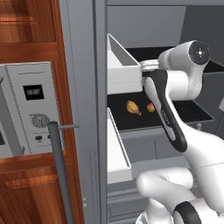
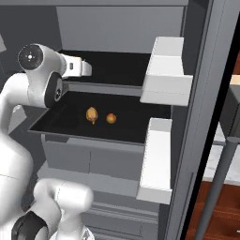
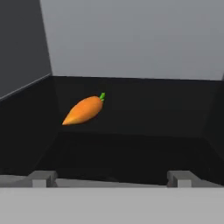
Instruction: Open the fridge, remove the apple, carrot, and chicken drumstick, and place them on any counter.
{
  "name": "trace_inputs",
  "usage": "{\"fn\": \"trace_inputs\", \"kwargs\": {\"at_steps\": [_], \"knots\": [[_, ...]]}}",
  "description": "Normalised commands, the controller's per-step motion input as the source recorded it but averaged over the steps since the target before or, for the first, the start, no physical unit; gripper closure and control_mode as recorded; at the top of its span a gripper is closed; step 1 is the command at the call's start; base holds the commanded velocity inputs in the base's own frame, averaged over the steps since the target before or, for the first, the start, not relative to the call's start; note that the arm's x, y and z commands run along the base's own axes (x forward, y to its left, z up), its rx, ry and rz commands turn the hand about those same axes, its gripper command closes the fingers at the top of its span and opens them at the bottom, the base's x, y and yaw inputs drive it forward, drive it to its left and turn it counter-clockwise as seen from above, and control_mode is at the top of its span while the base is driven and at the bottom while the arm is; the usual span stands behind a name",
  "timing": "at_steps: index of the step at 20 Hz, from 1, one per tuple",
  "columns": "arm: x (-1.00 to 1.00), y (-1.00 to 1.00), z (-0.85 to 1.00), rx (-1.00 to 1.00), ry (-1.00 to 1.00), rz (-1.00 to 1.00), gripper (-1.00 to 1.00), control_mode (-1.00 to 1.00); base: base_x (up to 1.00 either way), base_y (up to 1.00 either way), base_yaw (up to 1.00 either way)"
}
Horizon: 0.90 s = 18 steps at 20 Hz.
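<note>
Your gripper (image 3: 112,178) spread wide, holding nothing, just inside fridge (image 1: 87,87) upper shelf. Carrot (image 3: 84,109) lies ahead, left of centre, untouched. Step: reaching for carrot. Next: shift left, advance, straddle it, close. Drumstick (image 2: 92,114), apple (image 2: 111,118) wait on shelf below.

Matte grey fridge (image 1: 87,65), smooth orange carrot (image 3: 83,110)

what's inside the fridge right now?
Lower black shelf: chicken drumstick and apple, side by side, apart. Upper shelf: carrot lying ahead of the open tool. The arm hides the left part of both shelves in the right base view.
</note>
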Motion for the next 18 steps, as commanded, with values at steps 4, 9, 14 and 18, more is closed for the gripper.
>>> {"fn": "trace_inputs", "kwargs": {"at_steps": [4, 9, 14, 18], "knots": [[1.00, 0.37, 0.07, 0.00, -0.01, -0.01, -1.00, -1.00, 0.00, 0.00, 0.00], [0.90, 0.13, 0.00, 0.01, 0.05, -0.07, -1.00, -1.00, 0.00, 0.00, 0.00], [0.79, 0.08, 0.00, 0.05, 0.19, -0.08, -1.00, -1.00, 0.00, 0.00, 0.00], [0.64, 0.19, 0.00, 0.06, 0.25, -0.04, -1.00, -1.00, 0.00, 0.00, 0.00]]}}
